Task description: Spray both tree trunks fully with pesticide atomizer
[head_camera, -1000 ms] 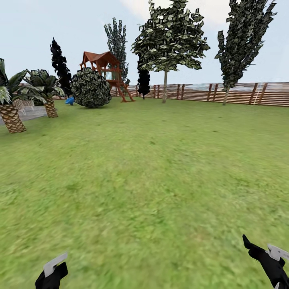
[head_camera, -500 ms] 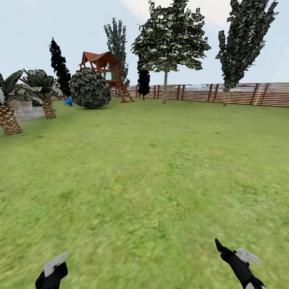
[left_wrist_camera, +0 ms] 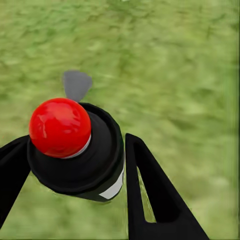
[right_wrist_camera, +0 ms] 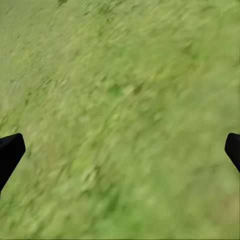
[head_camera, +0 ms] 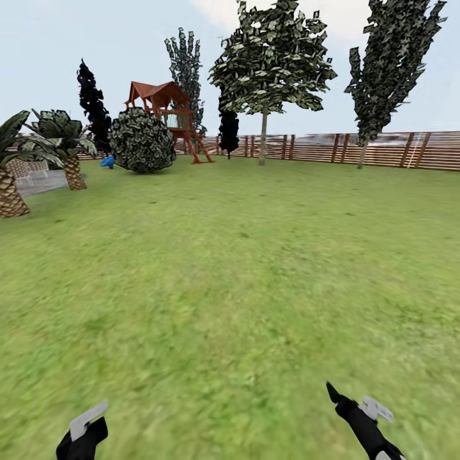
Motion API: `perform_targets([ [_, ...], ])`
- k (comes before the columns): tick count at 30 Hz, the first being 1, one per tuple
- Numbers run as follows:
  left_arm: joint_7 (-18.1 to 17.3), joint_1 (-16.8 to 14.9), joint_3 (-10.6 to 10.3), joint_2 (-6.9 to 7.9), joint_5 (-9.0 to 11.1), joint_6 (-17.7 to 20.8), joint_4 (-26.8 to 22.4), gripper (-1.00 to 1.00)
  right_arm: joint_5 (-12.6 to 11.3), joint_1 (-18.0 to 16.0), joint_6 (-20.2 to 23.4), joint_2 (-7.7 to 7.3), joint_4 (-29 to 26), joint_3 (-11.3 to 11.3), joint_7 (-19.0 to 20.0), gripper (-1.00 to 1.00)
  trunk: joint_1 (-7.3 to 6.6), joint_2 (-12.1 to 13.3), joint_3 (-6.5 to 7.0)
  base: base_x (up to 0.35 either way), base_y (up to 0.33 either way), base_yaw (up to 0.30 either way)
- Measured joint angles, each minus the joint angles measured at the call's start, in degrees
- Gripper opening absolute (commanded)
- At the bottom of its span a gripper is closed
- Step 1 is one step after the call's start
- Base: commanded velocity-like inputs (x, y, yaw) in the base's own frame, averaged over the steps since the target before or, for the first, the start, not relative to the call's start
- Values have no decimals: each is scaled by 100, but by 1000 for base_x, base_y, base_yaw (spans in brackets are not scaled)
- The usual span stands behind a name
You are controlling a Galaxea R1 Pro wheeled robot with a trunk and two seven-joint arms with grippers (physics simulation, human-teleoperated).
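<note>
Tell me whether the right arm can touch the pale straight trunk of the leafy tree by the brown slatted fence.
Probably not. The right gripper hangs open over grass, while the tree trunk stands far across the green lawn by the brown fence. Nothing blocks the way; the base must drive closer.

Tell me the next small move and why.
Probably roll the base forward toward the trees: the left end effector is shut on the pesticide atomizer, but both pale trunks stand far across the lawn by the fence.
</note>
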Motion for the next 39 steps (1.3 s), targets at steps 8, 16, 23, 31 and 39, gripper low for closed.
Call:
perform_targets([
  [8,0,0,0,0,0,0,0,-100,-6,0,0,-2,1,0,-2,100,0,0,0,327,0,0],
  [16,0,0,1,2,1,3,0,-100,-6,0,0,-3,1,0,-2,100,0,0,0,325,-24,0],
  [23,0,0,0,0,0,5,0,-100,-6,1,0,-3,1,0,-2,100,0,0,0,304,-151,0],
  [31,0,0,0,0,0,7,0,-100,-6,0,2,-3,1,0,-3,100,0,0,0,302,-161,0],
  [39,0,0,-2,0,0,6,0,-100,-6,0,1,-4,1,0,-1,100,0,0,0,301,-161,0],
])
